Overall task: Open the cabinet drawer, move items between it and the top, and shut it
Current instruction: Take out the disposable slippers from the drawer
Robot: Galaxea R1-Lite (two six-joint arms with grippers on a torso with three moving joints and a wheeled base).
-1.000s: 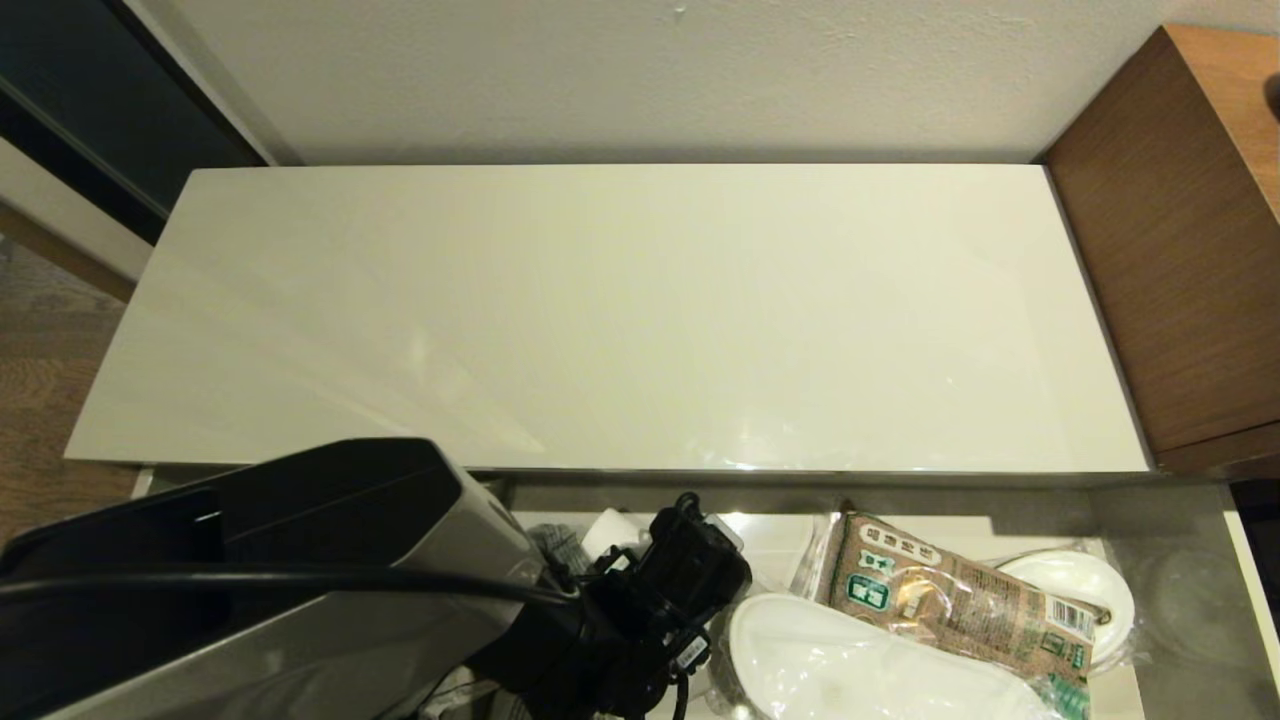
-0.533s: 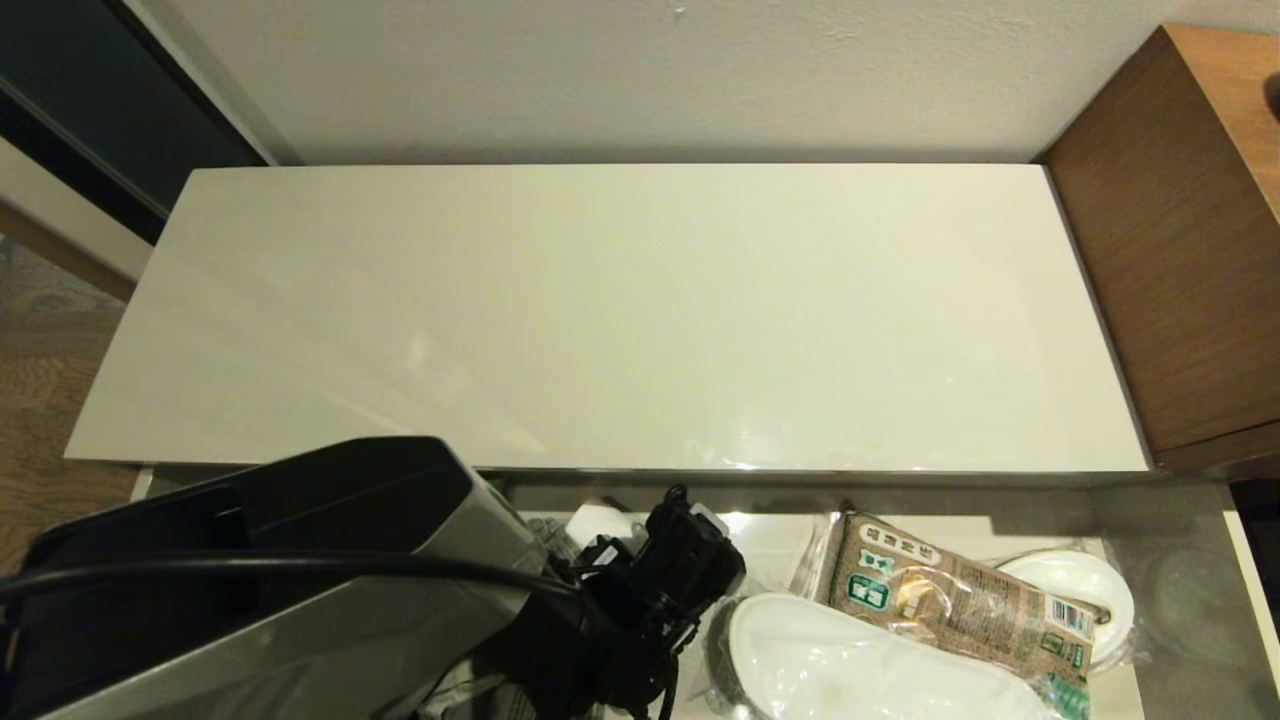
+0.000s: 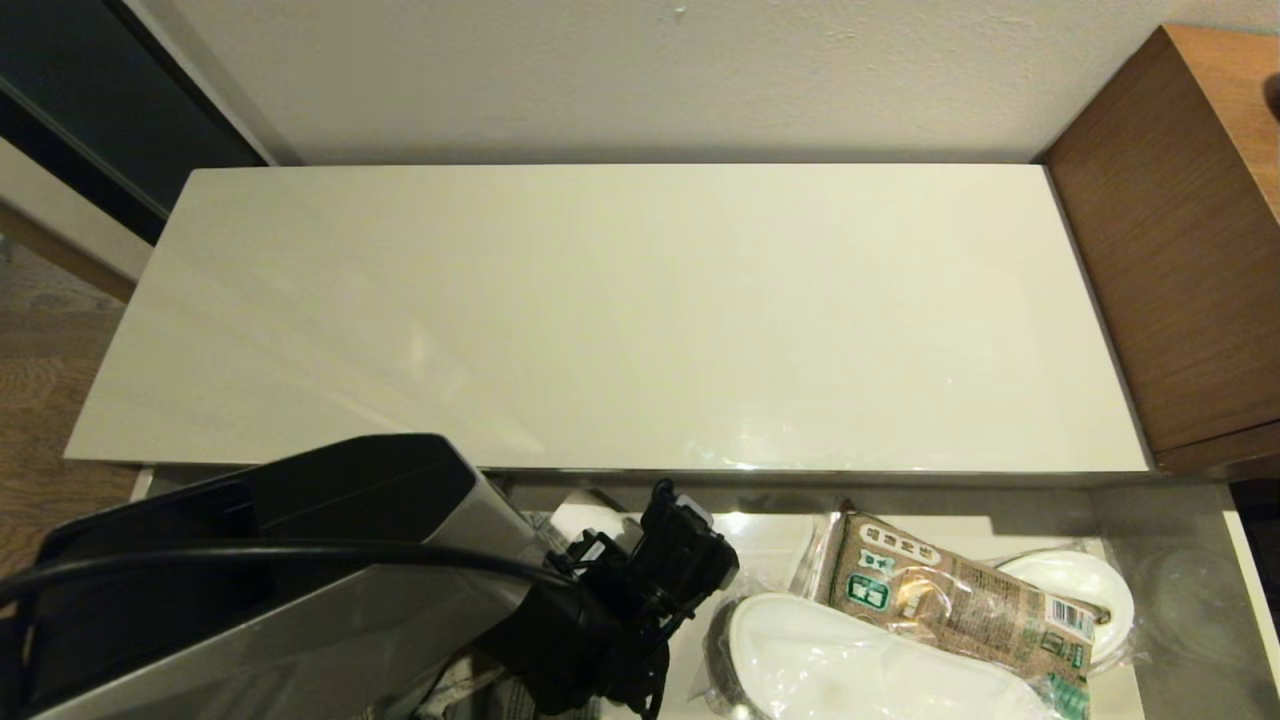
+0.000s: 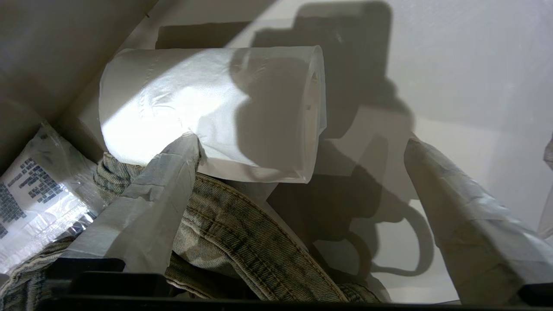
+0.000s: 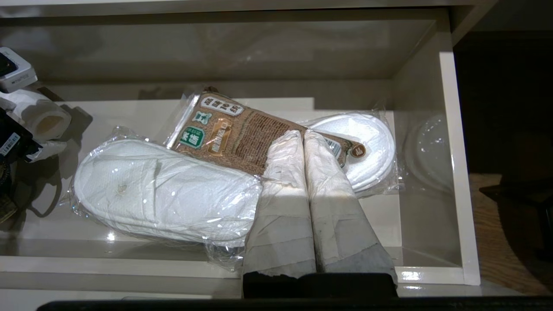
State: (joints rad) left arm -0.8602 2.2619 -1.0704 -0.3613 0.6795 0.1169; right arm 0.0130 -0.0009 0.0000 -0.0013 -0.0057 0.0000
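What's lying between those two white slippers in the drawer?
A brown printed packet lies across the gap, overlapping both slippers: the big one and the one behind it. The right wrist view shows it best.

Bare glossy top (image 3: 620,310) above the open drawer (image 3: 1170,580), slippers (image 3: 850,660) under a brown packet (image 3: 950,600), left arm (image 3: 300,580) low.

Two slippers (image 5: 164,194), two packets (image 5: 246,134), one roll (image 4: 211,108), one garment (image 4: 242,242).
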